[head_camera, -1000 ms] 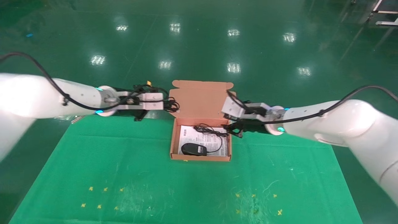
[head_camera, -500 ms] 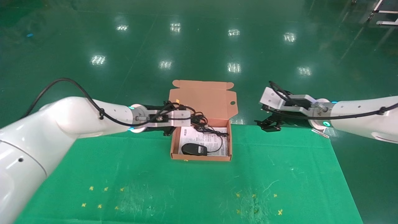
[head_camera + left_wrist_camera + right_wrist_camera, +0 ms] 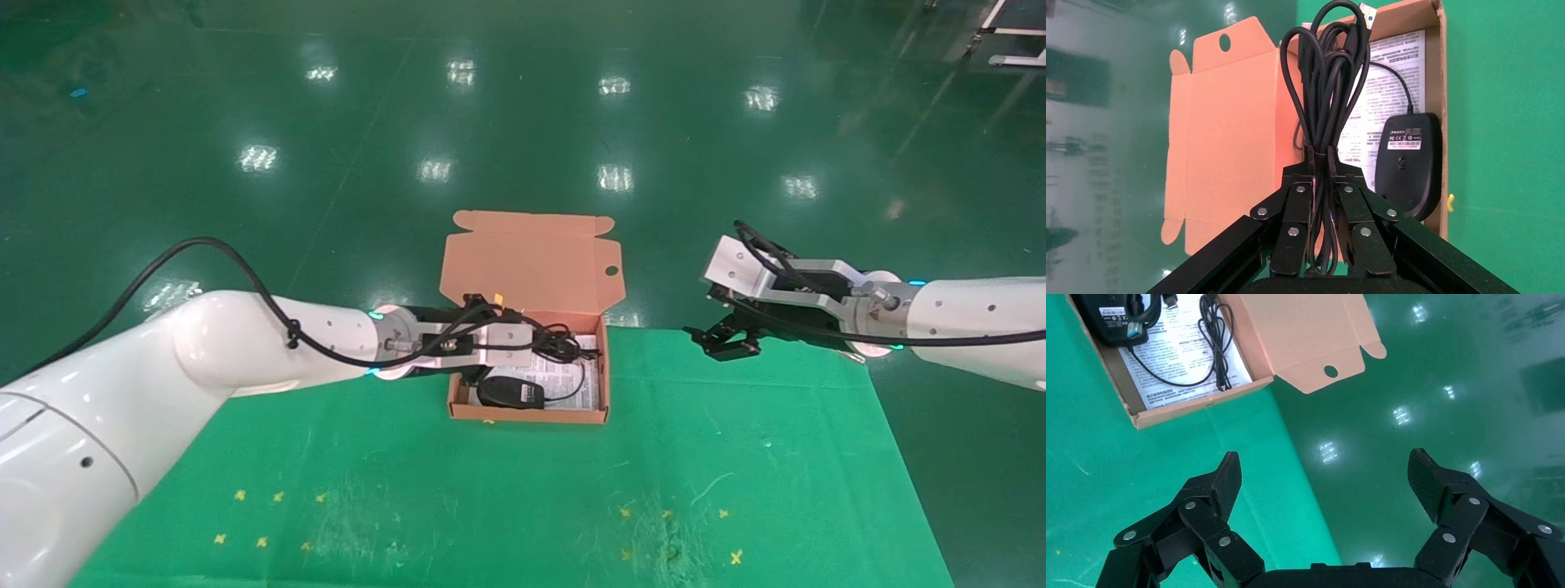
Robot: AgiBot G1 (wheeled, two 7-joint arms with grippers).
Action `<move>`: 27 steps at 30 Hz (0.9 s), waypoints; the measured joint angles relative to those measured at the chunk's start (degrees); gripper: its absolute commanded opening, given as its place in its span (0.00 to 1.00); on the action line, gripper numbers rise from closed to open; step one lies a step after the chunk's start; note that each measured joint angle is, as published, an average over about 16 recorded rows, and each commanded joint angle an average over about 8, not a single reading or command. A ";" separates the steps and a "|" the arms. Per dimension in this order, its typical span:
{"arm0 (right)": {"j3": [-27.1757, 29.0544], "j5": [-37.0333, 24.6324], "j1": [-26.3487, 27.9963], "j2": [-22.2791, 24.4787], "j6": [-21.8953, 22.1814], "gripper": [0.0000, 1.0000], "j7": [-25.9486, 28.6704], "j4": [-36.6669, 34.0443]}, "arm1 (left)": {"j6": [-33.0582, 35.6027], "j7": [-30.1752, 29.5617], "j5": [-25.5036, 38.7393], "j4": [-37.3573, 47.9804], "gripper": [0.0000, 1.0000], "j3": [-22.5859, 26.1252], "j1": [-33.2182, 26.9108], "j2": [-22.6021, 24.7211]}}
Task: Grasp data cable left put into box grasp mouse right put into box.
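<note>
Hanging over box [image 3: 606, 367], data cable [image 3: 1326, 92] is clamped at its tie by left claw [image 3: 1324, 184]. Mouse [image 3: 510, 392] lies inside box, on white sheet. Right claw [image 3: 1324, 468] hovers apart, fingers spread wide, near desk [image 3: 735, 457] far edge.

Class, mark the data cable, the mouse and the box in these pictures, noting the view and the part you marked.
data cable [image 3: 1324, 92]: left wrist view, on the upper loops of the bundle.
mouse [image 3: 511, 393]: head view, on the middle of its black shell.
box [image 3: 531, 261]: head view, on the raised lid's inner face.
</note>
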 measured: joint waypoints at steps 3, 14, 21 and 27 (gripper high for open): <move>-0.09 -0.18 -0.02 0.17 0.10 1.00 0.27 0.32 | -0.07 -0.01 -0.37 -0.01 1.00 0.24 0.03 0.02; -0.01 -0.11 0.09 -0.01 0.16 1.00 0.02 0.00 | -0.06 -0.23 -0.28 -0.85 1.00 -0.04 -0.08 -0.92; 0.30 -0.70 1.21 0.46 0.60 1.00 -0.53 0.47 | -0.83 -1.67 -0.45 -1.31 1.00 -0.55 -1.92 -2.54; 0.35 -1.95 2.93 1.40 0.77 1.00 -1.66 1.46 | -1.87 -3.43 -0.40 -1.02 1.00 -1.14 -4.67 -3.85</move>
